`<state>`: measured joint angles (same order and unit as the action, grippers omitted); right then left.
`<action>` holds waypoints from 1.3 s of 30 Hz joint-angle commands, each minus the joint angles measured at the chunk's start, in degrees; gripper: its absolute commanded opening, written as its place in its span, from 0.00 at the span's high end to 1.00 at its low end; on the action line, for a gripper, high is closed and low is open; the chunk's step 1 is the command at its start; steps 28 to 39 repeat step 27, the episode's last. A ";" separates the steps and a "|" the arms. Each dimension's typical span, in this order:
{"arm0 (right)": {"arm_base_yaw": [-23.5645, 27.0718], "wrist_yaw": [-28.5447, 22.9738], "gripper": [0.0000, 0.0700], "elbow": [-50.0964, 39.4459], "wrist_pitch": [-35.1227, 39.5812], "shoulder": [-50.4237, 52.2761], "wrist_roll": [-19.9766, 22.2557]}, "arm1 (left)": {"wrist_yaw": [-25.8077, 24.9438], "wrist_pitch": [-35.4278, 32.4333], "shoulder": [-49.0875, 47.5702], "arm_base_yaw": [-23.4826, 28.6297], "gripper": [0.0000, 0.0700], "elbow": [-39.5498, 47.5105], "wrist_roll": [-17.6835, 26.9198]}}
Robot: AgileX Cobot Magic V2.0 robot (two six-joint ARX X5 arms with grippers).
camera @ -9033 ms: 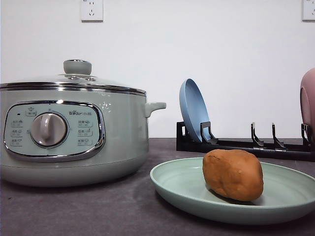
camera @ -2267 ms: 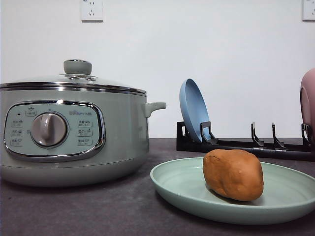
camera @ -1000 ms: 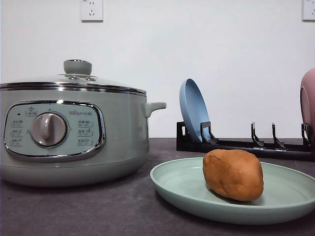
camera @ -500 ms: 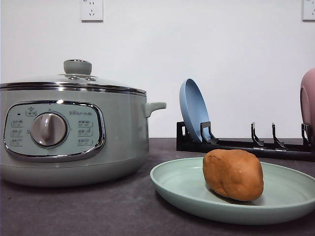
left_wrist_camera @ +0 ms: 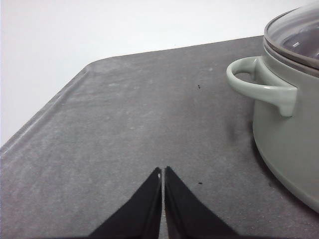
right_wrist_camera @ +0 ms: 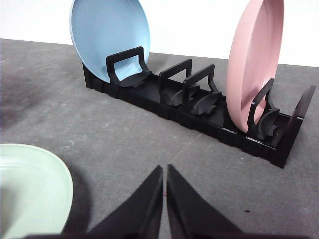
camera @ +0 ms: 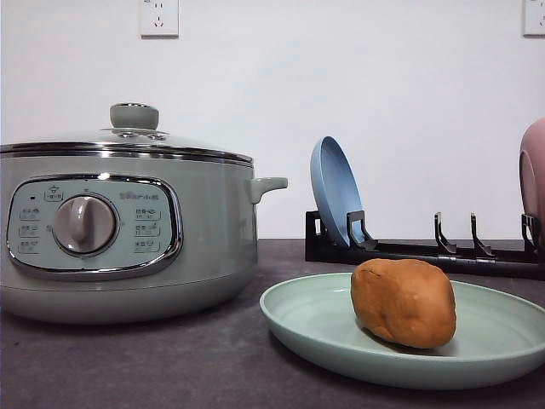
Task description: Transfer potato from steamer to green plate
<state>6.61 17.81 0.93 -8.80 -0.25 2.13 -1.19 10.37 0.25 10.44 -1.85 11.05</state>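
Both sets of fingers pinched closed and empty, potato [camera: 403,302] already parked on the green plate [camera: 315,328].

Left fingers [left_wrist_camera: 163,172] hover over bare tabletop [left_wrist_camera: 124,124] just left of the steamer [camera: 128,230], whose lid is on; right fingers [right_wrist_camera: 165,170] hang near the black rack [right_wrist_camera: 199,107] holding the blue plate [right_wrist_camera: 109,37] and pink plate [right_wrist_camera: 254,64]. Looks done, honestly. Only risk: a careless right-arm swing could clip the rack or nudge the plate and roll the potato off.

White wall [camera: 383,85], 2 sockets [camera: 159,17], grey tabletop [camera: 170,358]
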 commanded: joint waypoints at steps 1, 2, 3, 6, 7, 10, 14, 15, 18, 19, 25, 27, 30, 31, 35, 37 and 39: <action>0.17 0.15 1.00 -0.22 -0.22 0.06 -0.61 | 0.19 0.37 -0.07 0.04 1.00 1.16 -0.17; 0.17 0.14 1.00 -0.22 -0.22 0.05 -0.61 | 0.18 0.37 -0.07 0.04 1.00 1.16 -0.17; 0.17 0.13 1.00 -0.22 -0.22 0.07 -0.61 | 0.20 0.37 -0.07 0.04 1.00 1.16 -0.17; 0.17 0.15 1.00 -0.22 -0.22 0.05 -0.61 | 0.20 0.37 -0.07 0.04 1.00 1.16 -0.17; 0.17 0.15 1.00 -0.22 -0.24 0.07 -0.59 | 0.19 0.37 -0.07 0.04 1.00 1.16 -0.17; 0.17 0.15 1.00 -0.22 -0.22 0.07 -0.61 | 0.18 0.37 -0.07 0.04 1.00 1.16 -0.17; 0.17 0.15 1.00 -0.22 -0.22 0.07 -0.61 | 0.18 0.37 -0.07 0.04 1.00 1.16 -0.17; 0.17 0.15 1.00 -0.22 -0.22 0.07 -0.61 | 0.19 0.37 -0.07 0.04 1.00 1.16 -0.17; 0.17 0.15 1.00 -0.22 -0.24 0.07 -0.61 | 0.17 0.37 -0.07 0.04 1.00 1.16 -0.17; 0.17 0.15 1.00 -0.22 -0.22 0.07 -0.61 | 0.18 0.37 -0.07 0.04 1.00 1.16 -0.17; 0.17 0.15 1.00 -0.22 -0.22 0.07 -0.61 | 0.18 0.37 -0.07 0.04 1.00 1.16 -0.17; 0.17 0.15 1.00 -0.22 -0.24 0.07 -0.61 | 0.20 0.37 -0.07 0.04 1.00 1.16 -0.17; 0.17 0.15 1.00 -0.22 -0.24 0.07 -0.61 | 0.20 0.37 -0.07 0.04 1.00 1.16 -0.17; 0.17 0.15 1.00 -0.22 -0.24 0.07 -0.61 | 0.20 0.37 -0.07 0.04 1.00 1.16 -0.17; 0.17 0.15 1.00 -0.22 -0.24 0.07 -0.61 | 0.20 0.37 -0.07 0.04 1.00 1.16 -0.17; 0.17 0.15 1.00 -0.22 -0.24 0.07 -0.61 | 0.20 0.37 -0.07 0.04 1.00 1.16 -0.17; 0.17 0.15 1.00 -0.22 -0.24 0.07 -0.61 | 0.20 0.37 -0.07 0.04 1.00 1.16 -0.17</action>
